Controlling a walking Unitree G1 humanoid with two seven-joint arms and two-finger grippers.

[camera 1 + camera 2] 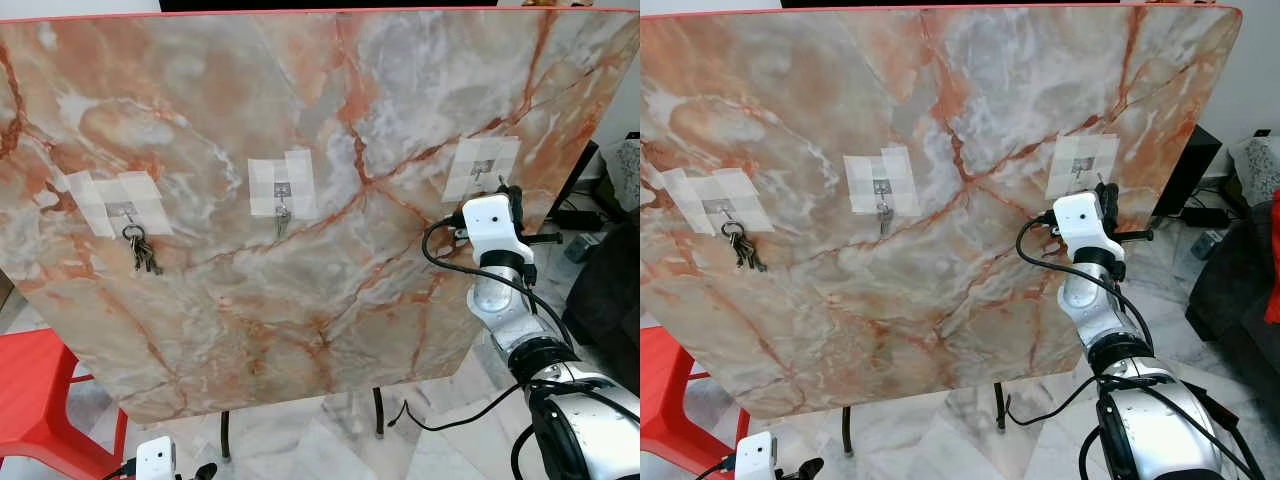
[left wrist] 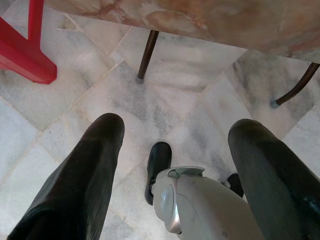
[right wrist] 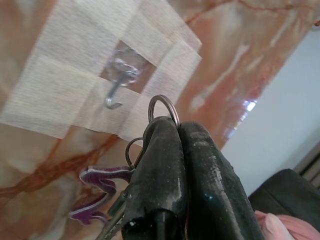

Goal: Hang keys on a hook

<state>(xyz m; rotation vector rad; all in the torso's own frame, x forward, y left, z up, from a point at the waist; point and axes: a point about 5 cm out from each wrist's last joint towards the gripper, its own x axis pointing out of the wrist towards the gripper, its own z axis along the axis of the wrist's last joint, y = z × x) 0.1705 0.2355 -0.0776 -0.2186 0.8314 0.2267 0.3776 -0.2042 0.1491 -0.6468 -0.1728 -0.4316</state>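
A tilted marble board (image 1: 320, 220) is standing in front of the robot on thin dark legs (image 2: 148, 54), with three taped patches across its face, each carrying a small metal hook. The right gripper (image 3: 177, 127) is reaching up to the right-hand patch, its two black fingers (image 3: 160, 165) pressed together and pinching a key ring (image 3: 163, 107) that is sticking out past the fingertips. The ring is sitting just beside the right hook (image 3: 119, 85), apart from it and not yet over its tip. A purple key tag (image 3: 97, 192) and a few keys are dangling from the ring beside the fingers. In the head views the right arm's white wrist housing (image 1: 492, 226) is held in front of the board just below that patch.

On the left hook (image 1: 125, 212) another bunch of keys (image 1: 143, 252) is already hanging. The middle hook (image 1: 282, 192) is showing something small hanging from it, too small to identify.

The left gripper (image 2: 172, 145) is hanging low over the marble floor (image 2: 75, 95), fingers spread wide and holding nothing, near a red chair (image 1: 40, 400).
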